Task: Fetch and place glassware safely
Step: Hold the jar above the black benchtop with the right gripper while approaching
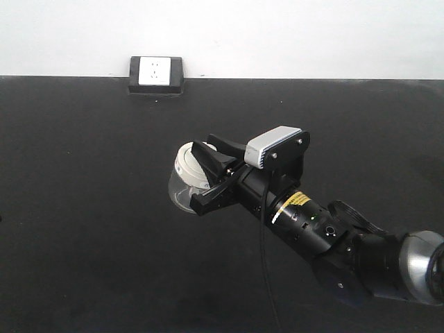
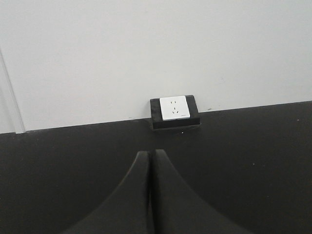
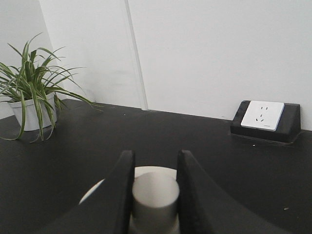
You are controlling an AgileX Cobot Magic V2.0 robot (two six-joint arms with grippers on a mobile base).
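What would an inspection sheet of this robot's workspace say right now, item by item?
Surface: matt black tabletop, no spills seen.
Job's things: small squat clear glass jar with a cream-white knobbed lid, tilted and held by its knob; whether it touches the tabletop cannot be told.
Clutter: green leafy plant in a white pot standing off to one side; white power socket in a black housing at the back edge.
Grippers: right arm's fingers closed on the lid's knob; left arm's fingers pressed together, empty.
Cables: thin black cable along the right arm.
Surroundings: plain white wall behind.
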